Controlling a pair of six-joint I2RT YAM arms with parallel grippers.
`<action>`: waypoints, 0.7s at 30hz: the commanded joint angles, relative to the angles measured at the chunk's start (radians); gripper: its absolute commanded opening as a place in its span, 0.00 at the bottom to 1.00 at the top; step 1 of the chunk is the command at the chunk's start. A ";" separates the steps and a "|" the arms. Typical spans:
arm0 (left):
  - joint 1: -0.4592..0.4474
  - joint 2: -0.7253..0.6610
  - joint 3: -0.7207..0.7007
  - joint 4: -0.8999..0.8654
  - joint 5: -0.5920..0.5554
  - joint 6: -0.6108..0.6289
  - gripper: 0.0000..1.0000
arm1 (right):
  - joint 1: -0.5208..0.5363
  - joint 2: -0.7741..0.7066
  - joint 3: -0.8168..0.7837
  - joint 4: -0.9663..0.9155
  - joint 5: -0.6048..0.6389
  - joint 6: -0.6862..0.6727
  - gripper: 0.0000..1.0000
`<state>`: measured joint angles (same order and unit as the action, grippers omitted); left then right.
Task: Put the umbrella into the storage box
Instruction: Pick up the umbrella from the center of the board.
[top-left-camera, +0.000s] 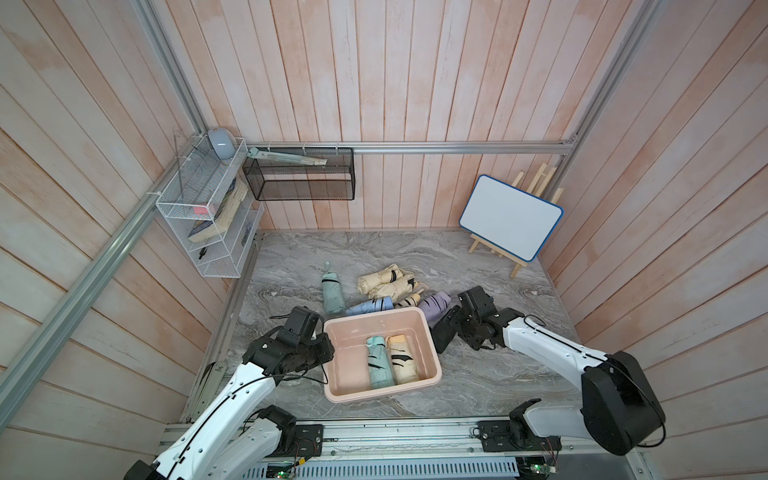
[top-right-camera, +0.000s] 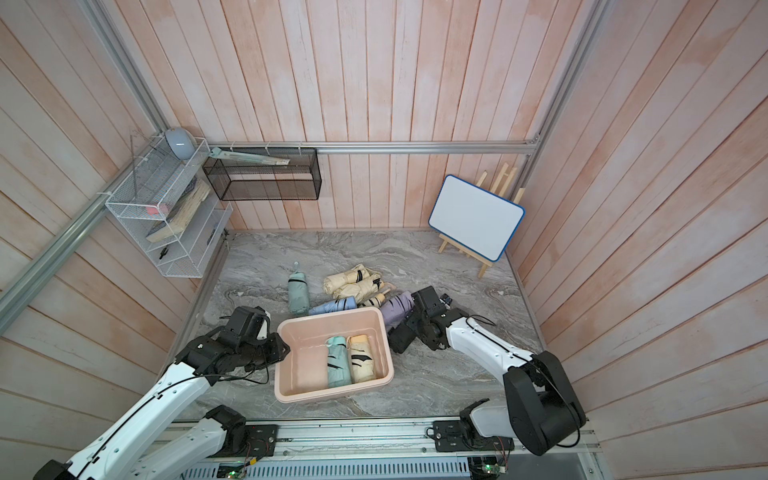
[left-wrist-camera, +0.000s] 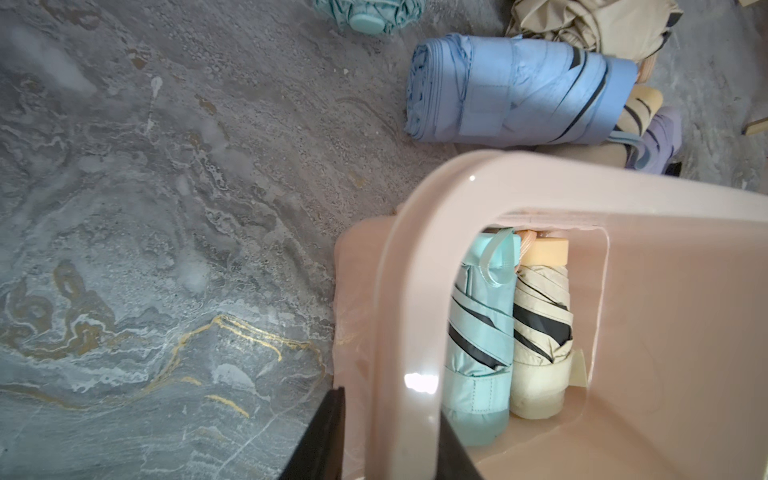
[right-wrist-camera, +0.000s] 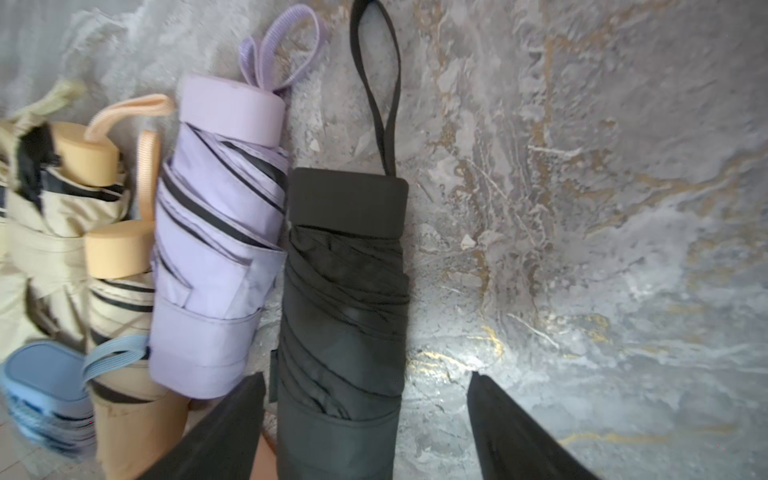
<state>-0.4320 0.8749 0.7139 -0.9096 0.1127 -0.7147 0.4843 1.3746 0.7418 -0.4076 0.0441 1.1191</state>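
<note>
The pale pink storage box (top-left-camera: 376, 319) (top-right-camera: 332, 314) stands near the table's front and holds a mint umbrella (top-left-camera: 379, 361) and a cream one (top-left-camera: 402, 359). My left gripper (top-left-camera: 326, 349) (left-wrist-camera: 390, 405) is part open around the box's left rim (left-wrist-camera: 407, 291), one finger outside the wall and one inside. A black folded umbrella (top-left-camera: 440, 338) (right-wrist-camera: 345, 291) lies on the table against the box's right side. My right gripper (top-left-camera: 451, 322) (right-wrist-camera: 366, 376) is open and straddles it; one finger is close to it, the other stands well apart.
Behind the box lie a purple umbrella (top-left-camera: 436, 305), a blue one (top-left-camera: 370, 306), a grey-green one (top-left-camera: 332, 291) and several cream ones (top-left-camera: 390, 280). A whiteboard on an easel (top-left-camera: 510, 218) stands back right. A black mesh basket (top-left-camera: 299, 178) and a white wire rack (top-left-camera: 203, 216) hang on the walls.
</note>
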 joint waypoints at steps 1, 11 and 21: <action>0.007 -0.003 0.023 -0.052 -0.048 0.016 0.31 | 0.013 0.041 0.049 0.001 -0.009 0.008 0.83; 0.010 0.004 0.019 -0.037 -0.039 0.026 0.31 | 0.021 0.169 0.119 -0.009 0.000 -0.015 0.81; 0.013 0.002 0.017 -0.026 -0.041 0.027 0.31 | 0.039 0.297 0.229 -0.125 0.048 -0.010 0.74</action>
<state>-0.4309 0.8757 0.7143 -0.9127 0.1062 -0.6994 0.5159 1.6398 0.9344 -0.4572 0.0547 1.1103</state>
